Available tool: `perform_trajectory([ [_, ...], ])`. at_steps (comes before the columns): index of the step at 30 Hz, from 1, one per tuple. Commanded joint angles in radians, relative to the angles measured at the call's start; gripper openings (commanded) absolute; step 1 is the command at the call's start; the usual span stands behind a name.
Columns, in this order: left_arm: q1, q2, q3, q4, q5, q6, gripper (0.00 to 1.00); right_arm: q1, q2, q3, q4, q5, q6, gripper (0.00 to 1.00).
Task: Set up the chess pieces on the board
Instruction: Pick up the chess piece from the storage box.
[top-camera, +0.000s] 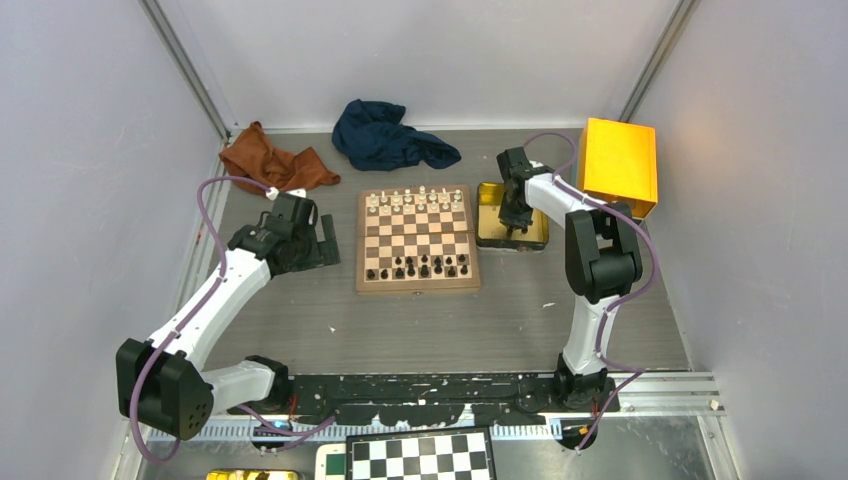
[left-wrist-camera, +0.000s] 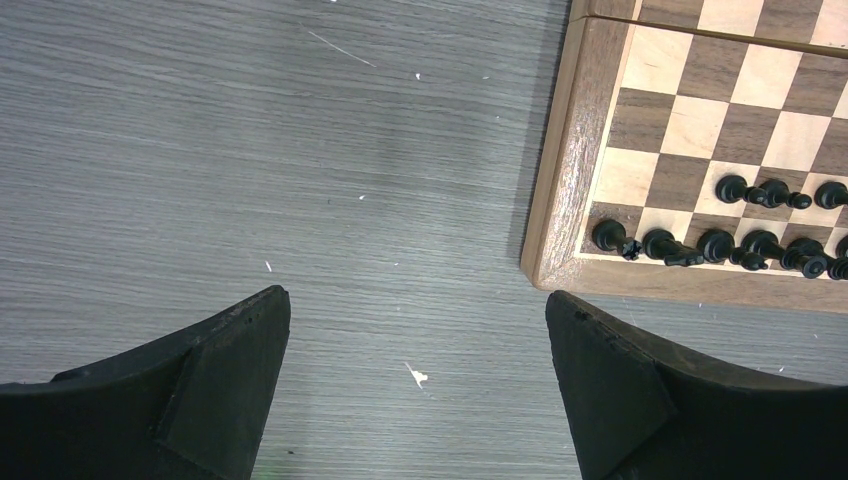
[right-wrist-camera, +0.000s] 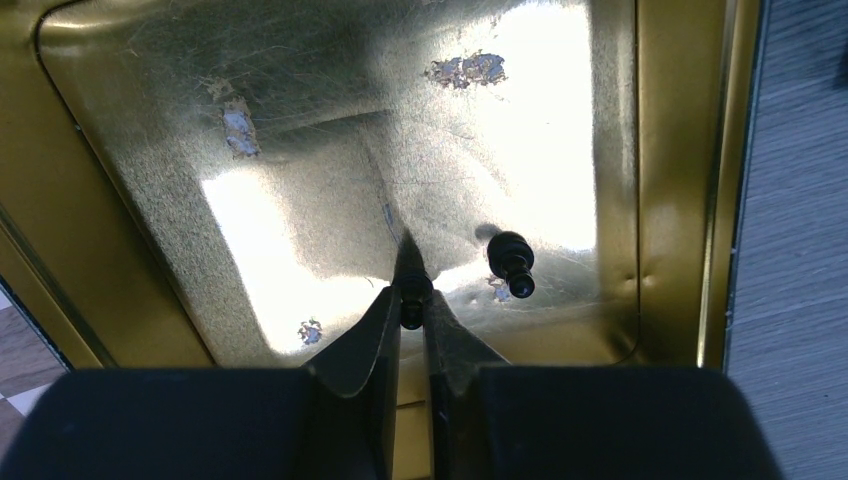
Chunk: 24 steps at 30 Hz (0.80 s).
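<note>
The right hand (right-wrist-camera: 411, 305) was down inside the gold tin tray (right-wrist-camera: 120, 230), its two fingers pinched almost together on a small black piece (right-wrist-camera: 414, 287) at the tray's floor. A second black piece (right-wrist-camera: 510, 262) stood upright just beside it, clear of the fingers. The tray sat on the desk (top-camera: 520, 320) just beside the right rim of the board (top-camera: 417, 288). On the board, black pieces (top-camera: 418, 268) stood in the two near rows and white pieces (top-camera: 415, 200) in the far rows, with the middle squares bare. The left hand (left-wrist-camera: 417, 300) hung over the desk by the board's near left corner, its fingers spread wide and gripping nothing. A brown cloth (top-camera: 275, 160) and a blue cloth (top-camera: 385, 135) lay crumpled behind the board, and a yellow box (top-camera: 620, 165) stood at the far right.
</note>
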Motion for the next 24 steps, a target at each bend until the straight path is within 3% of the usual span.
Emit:
perform_trajectory([
  [1, 0.006, -0.003, 0.039, 0.010, -0.013, 0.019, 1.00, -0.005, -0.018, 0.018, 0.011, 0.027, -0.010, 0.06],
  [15, 0.006, -0.024, 0.029, 0.012, -0.003, 0.014, 1.00, 0.006, -0.156, 0.071, -0.042, 0.055, -0.039, 0.01],
  [24, 0.005, -0.043, 0.020, 0.018, 0.003, 0.006, 1.00, 0.113, -0.205, 0.185, -0.111, 0.052, -0.069, 0.01],
])
